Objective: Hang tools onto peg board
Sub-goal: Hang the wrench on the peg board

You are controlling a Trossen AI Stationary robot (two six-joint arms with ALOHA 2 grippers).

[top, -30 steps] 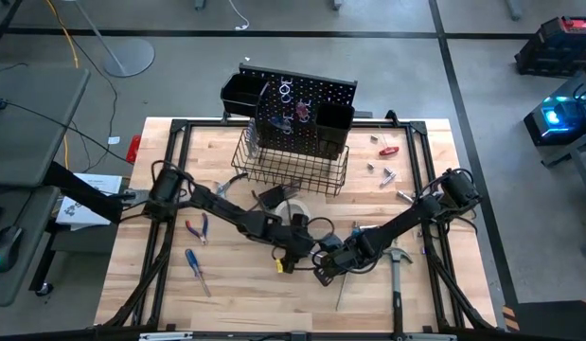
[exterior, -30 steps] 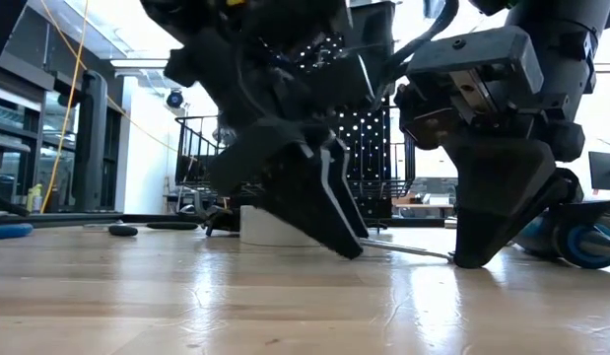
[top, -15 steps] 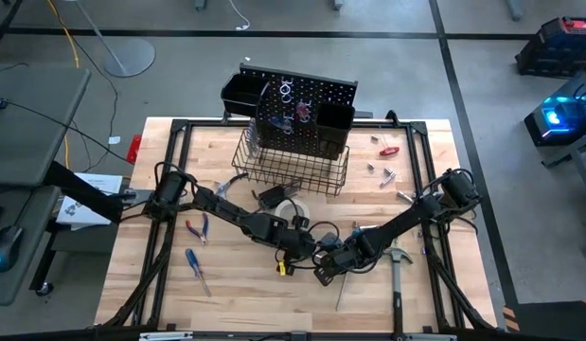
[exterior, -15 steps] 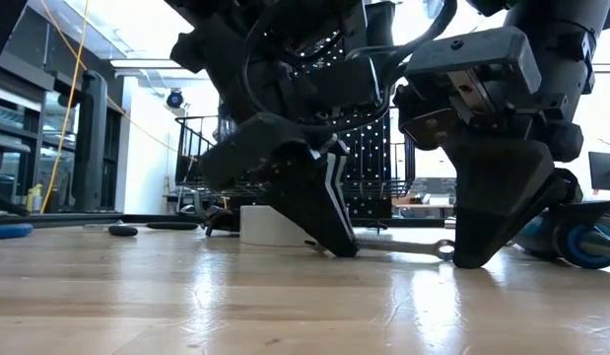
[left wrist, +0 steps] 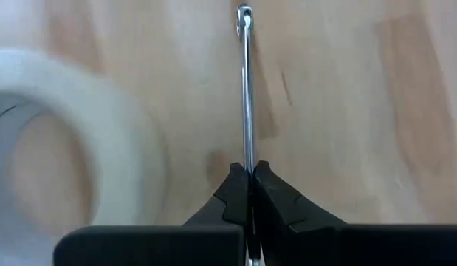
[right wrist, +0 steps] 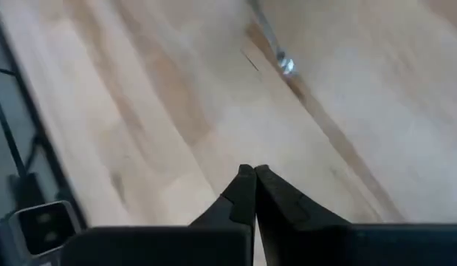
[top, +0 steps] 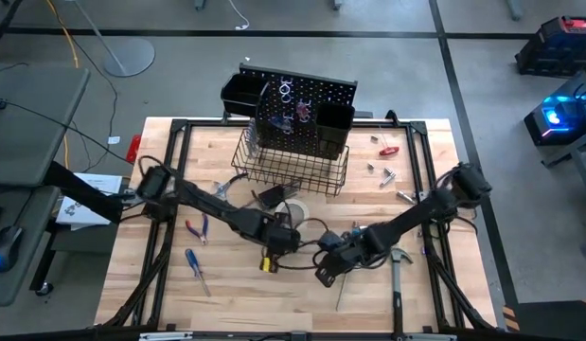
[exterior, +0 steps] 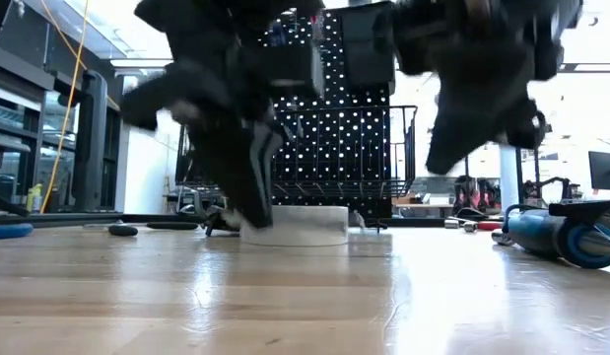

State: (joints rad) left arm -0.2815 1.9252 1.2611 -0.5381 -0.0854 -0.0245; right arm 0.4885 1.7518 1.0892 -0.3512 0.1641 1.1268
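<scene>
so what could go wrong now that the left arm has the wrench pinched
1. The left fingers grip the thin wrench only near one end, so the long free part could swivel or slip out while being carried.
2. The tape roll lies right beside the wrench; a swing could knock it.
3. The shut right fingers hang close by over the table, so the two arms might bump on the way to the peg board.

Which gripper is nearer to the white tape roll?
Left. The left gripper, shut on a wrench, is just beside the tape roll; the right gripper is farther away.
</scene>
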